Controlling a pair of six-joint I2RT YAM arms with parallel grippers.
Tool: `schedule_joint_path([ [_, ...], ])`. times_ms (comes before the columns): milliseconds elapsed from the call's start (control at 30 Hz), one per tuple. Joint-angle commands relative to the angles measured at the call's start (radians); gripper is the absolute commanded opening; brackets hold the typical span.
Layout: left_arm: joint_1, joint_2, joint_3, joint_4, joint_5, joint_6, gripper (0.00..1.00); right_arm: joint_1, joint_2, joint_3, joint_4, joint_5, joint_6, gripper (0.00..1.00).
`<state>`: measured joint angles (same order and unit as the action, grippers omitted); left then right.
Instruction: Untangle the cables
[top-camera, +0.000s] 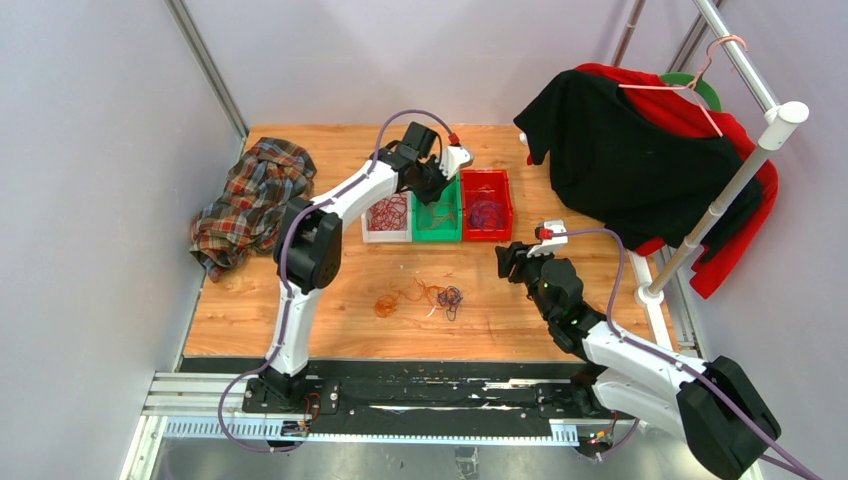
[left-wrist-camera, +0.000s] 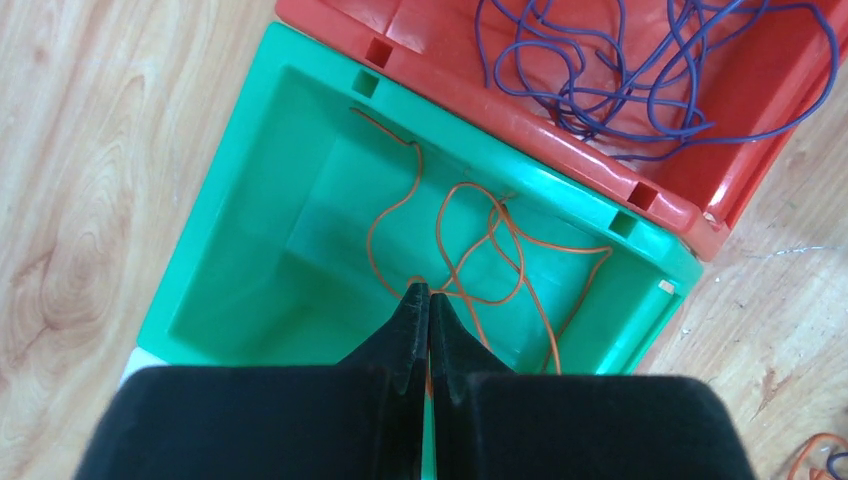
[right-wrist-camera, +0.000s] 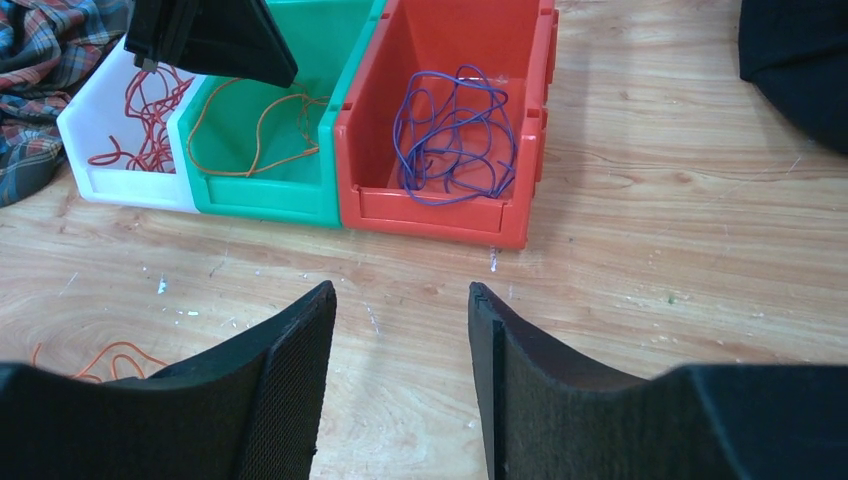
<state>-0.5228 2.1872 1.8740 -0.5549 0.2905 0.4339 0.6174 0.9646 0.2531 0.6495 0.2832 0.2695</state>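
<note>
My left gripper (top-camera: 435, 188) hangs over the green bin (top-camera: 437, 236), its jaws pressed together (left-wrist-camera: 429, 290) on an orange cable (left-wrist-camera: 470, 240) that trails in loops into that bin (left-wrist-camera: 230, 200). Purple cables (left-wrist-camera: 600, 80) lie in the red bin (left-wrist-camera: 760, 90), and dark red ones (right-wrist-camera: 150, 120) in the white bin (right-wrist-camera: 125, 185). A small tangle of orange and purple cables (top-camera: 420, 297) lies on the table in front of the bins. My right gripper (top-camera: 503, 262) is open and empty (right-wrist-camera: 402, 290), low over bare wood in front of the red bin (right-wrist-camera: 430, 215).
A plaid cloth (top-camera: 250, 200) lies at the table's left edge. Black and red garments (top-camera: 630, 150) hang from a white rack (top-camera: 730, 190) at the back right. Grey walls close in the left and back sides.
</note>
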Motion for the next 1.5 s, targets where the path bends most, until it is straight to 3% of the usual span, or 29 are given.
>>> schedule_joint_path([
  [0,-0.004,0.009,0.004,0.012,-0.022,0.011,0.01,-0.009,-0.014,-0.002,-0.013,0.028,0.003,0.51],
  [200,-0.005,0.020,-0.055,0.109,-0.049,0.021,0.01,-0.009,0.001,0.010,-0.011,0.009,0.006,0.51],
  [600,-0.013,0.091,0.049,0.153,-0.113,0.078,0.02,-0.009,0.004,0.036,-0.035,-0.020,0.005,0.50],
  [667,-0.014,0.079,0.039,0.153,-0.112,0.078,0.13,-0.010,0.004,0.040,-0.043,-0.027,0.005,0.49],
  [833,-0.014,-0.007,-0.007,0.082,-0.103,0.125,0.60,-0.010,-0.025,0.040,-0.067,-0.022,-0.006,0.50],
  [1000,-0.014,-0.118,-0.035,-0.007,-0.086,0.131,0.79,-0.009,-0.049,0.054,-0.101,-0.021,-0.011,0.53],
  [1067,-0.014,-0.159,-0.015,-0.061,-0.077,0.121,0.96,-0.009,-0.059,0.060,-0.114,-0.025,-0.012,0.53],
  [1233,-0.013,-0.310,-0.054,-0.196,-0.036,0.117,0.98,-0.010,-0.077,0.090,-0.156,-0.033,-0.030,0.56],
  [1467,-0.013,-0.655,-0.480,-0.309,0.046,0.219,0.98,-0.009,-0.087,0.103,-0.175,-0.045,-0.040,0.58],
])
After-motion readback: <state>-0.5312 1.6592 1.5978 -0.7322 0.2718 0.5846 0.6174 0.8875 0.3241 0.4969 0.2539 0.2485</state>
